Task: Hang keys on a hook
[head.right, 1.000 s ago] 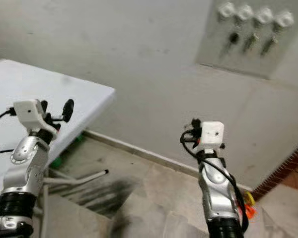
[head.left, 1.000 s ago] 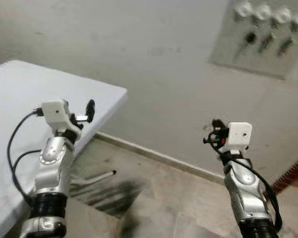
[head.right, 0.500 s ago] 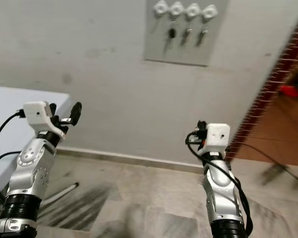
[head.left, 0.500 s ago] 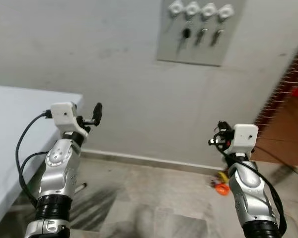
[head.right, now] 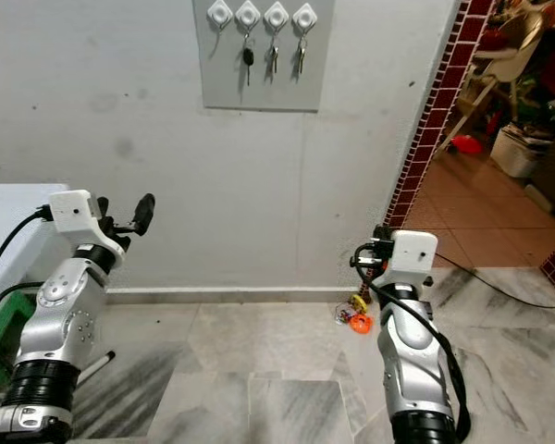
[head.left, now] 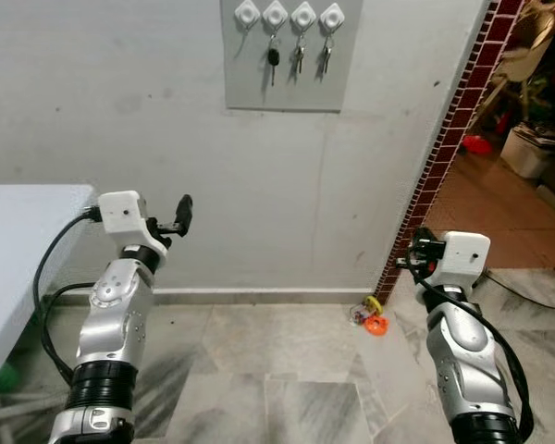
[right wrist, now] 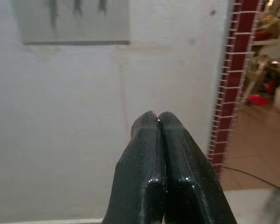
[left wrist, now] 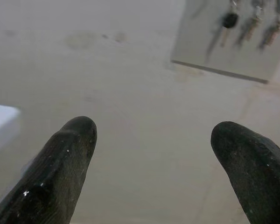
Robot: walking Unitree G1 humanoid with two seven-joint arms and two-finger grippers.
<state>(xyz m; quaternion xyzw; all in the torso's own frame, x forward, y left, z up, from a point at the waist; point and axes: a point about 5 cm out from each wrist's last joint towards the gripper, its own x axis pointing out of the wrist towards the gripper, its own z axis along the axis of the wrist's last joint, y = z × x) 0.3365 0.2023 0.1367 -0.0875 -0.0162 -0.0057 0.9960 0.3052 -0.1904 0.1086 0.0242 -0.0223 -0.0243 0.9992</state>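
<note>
A grey board (head.left: pixel 291 88) on the wall carries a row of white hooks (head.left: pixel 289 14). Three keys (head.left: pixel 298 59) hang from the three right-hand hooks, and the leftmost hook (head.left: pixel 247 12) is bare. My left gripper (head.left: pixel 179 215) is raised well below and left of the board. In the left wrist view its two fingers (left wrist: pixel 67 154) stand wide open with nothing between them, and the board (left wrist: pixel 224 51) lies beyond. My right gripper (right wrist: pixel 157 119) is held up near the doorway, fingers pressed shut with nothing visible between them.
A white table (head.left: pixel 18 240) stands at my left with something green (head.left: pixel 5 377) beneath it. A red-tiled door edge (head.left: pixel 444 148) borders a cluttered room on the right. A small orange and yellow object (head.left: pixel 375 324) lies on the marble floor by the wall.
The view has swung right, so the board now sits top centre and the doorway has appeared. Both arms keep the same raised pose, left open and right shut.
</note>
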